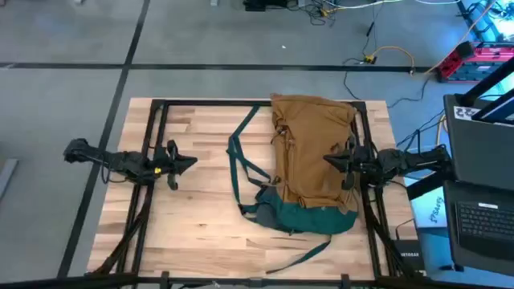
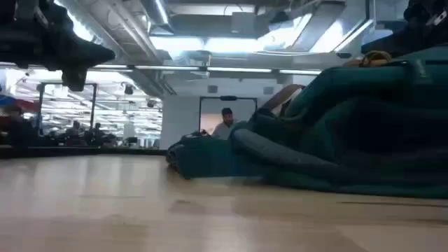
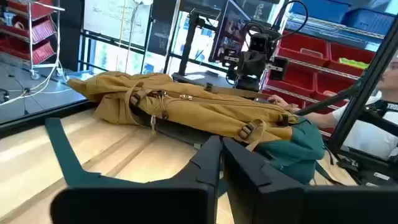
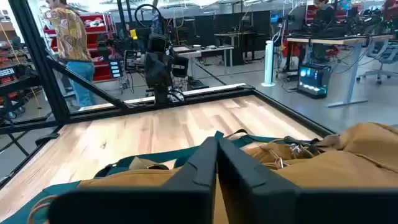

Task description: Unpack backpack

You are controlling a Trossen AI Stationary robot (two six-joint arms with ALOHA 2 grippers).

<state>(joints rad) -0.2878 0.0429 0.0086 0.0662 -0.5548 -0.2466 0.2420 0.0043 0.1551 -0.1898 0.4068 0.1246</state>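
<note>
The backpack lies on the tabletop's right half, long axis front to back. The right tool, fingers together, hovers over it; the left tool, also closed, waits well apart.

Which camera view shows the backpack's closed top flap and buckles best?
The left wrist view: the backpack lies side-on, its tan flap and buckles plain. The high view gives the whole outline from above, with small details. The low view shows only the teal base. The right wrist view is partly blocked by the right tool.
</note>
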